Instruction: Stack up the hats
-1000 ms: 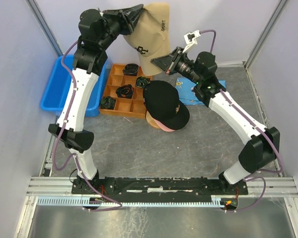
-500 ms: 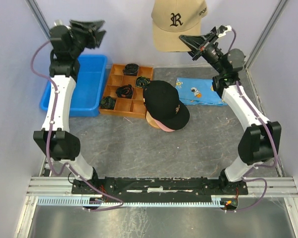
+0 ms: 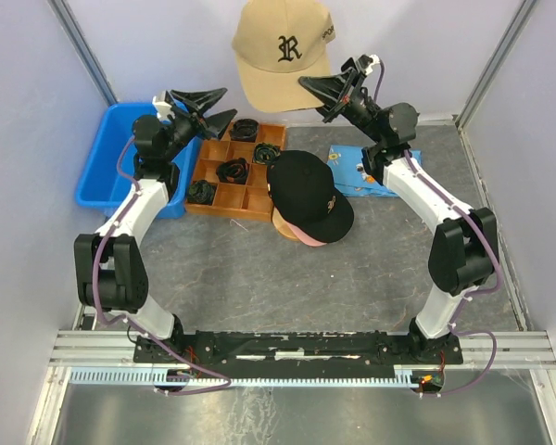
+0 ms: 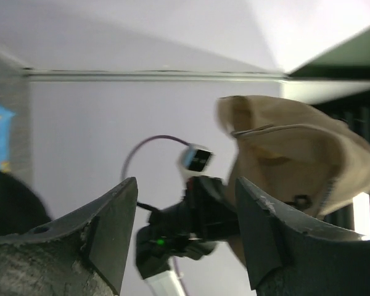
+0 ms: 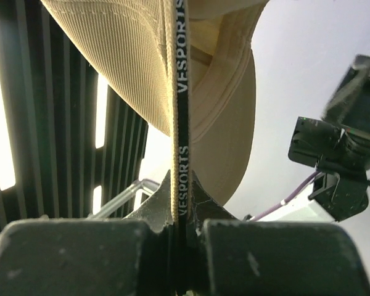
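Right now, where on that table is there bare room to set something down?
The wide grey stretch between the stacked caps and the base rail is bare, as is the strip right of the cloth. The back is crowded: bin, tray, caps and cloth sit close together.

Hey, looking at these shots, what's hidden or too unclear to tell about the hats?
- Top view: the black hat covers the pile. Only a pink brim and a tan one peek out, so the count beneath is hidden.
- Right wrist view: only the tan hat edge and strap show, with no emblem and no table.
- Left wrist view: blurred, and a dark shape is cut by the left edge.
- Top view: the dark coiled bundles are too small to identify.
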Motion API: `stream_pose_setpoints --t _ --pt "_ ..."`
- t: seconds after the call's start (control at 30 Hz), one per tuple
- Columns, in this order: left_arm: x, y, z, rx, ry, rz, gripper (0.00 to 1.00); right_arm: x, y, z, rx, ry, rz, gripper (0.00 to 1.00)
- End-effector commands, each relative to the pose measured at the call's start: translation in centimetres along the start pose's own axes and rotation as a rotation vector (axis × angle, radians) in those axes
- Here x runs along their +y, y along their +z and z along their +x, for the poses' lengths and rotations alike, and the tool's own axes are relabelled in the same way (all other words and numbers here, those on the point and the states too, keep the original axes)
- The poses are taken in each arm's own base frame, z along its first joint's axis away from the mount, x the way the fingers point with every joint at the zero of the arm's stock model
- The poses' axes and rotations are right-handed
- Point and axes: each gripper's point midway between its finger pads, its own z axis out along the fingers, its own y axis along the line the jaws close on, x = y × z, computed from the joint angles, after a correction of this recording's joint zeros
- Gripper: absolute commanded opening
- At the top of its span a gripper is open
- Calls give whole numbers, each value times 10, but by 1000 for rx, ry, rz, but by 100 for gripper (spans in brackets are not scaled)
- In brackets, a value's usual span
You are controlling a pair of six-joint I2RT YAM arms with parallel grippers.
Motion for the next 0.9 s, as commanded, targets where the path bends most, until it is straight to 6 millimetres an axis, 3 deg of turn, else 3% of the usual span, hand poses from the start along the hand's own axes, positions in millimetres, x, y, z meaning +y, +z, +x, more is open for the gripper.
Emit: stream_pose_setpoints --t 0.0,0.17,0.3,0.5,0.77,0.87 --pt "-112 -35 36 137 -59 444 71 64 -8 35 141 307 -68 0" --pt "-143 -48 44 173 -111 539 73 40 -13 35 123 278 10 0" --pt "-151 -45 61 200 -58 489 74 29 -13 30 108 287 25 0" --pt "-132 -32 80 210 1 368 75 26 -11 30 106 281 48 0" --pt "-126 -19 99 236 38 321 75 24 -13 31 99 281 57 0" --pt "-123 -15 105 249 34 312 70 22 -14 31 95 285 63 0"
